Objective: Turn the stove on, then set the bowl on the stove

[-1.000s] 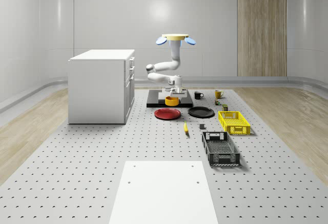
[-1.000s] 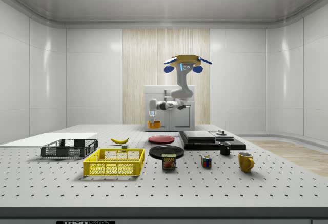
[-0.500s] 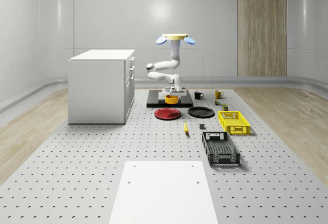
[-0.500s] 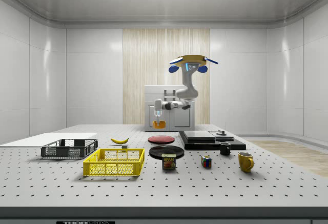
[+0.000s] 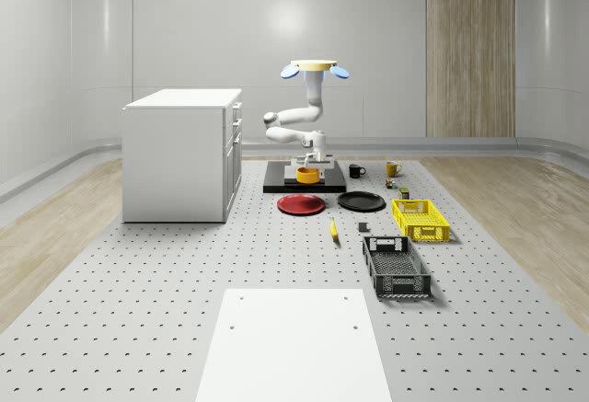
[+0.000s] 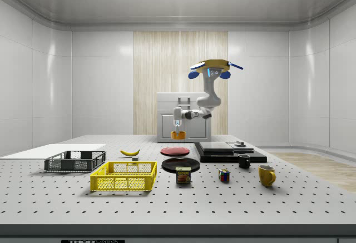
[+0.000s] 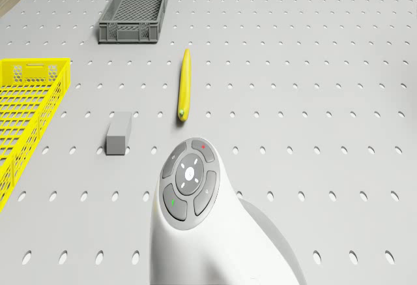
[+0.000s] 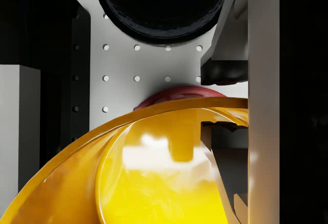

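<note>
A white cabinet (image 5: 182, 154) stands on the perforated table (image 5: 138, 273). Red plate (image 5: 301, 204) and black plate (image 5: 361, 201) lie side by side, near a yellow basket (image 5: 420, 220), a dark crate (image 5: 396, 267) and a banana (image 7: 185, 93). Two mugs (image 6: 266, 175) sit beyond.

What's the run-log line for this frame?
drone: hovering above stove | claw: shut on bowl rim | bowl: in the air, near stove edge, not set down | red plate, black plate: on table beside stove
</note>
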Motion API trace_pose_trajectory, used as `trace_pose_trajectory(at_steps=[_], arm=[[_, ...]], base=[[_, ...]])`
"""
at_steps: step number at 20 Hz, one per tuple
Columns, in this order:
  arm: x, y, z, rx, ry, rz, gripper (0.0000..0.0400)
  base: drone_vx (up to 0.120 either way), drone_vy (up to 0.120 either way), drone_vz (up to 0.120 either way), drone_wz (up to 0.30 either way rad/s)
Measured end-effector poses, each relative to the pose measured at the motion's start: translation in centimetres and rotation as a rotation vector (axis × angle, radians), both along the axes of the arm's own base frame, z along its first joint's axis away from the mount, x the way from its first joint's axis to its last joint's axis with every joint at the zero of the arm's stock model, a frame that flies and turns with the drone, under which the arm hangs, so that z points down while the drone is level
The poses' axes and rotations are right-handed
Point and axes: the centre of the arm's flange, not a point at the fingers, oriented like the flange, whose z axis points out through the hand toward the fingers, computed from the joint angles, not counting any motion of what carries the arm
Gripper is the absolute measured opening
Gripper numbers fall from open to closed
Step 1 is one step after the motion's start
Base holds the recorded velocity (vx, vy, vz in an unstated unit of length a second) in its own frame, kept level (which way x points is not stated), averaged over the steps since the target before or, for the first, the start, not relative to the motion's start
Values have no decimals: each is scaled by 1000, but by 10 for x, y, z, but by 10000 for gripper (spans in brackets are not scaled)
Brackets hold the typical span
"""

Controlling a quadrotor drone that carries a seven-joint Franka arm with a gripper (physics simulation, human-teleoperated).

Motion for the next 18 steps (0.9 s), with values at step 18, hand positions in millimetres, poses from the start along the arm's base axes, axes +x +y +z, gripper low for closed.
trace_pose_trajectory(at_steps=[18], arm=[[0, 0, 0, 0, 0, 0, 102]], base=[[-120, -24, -16, 0]])
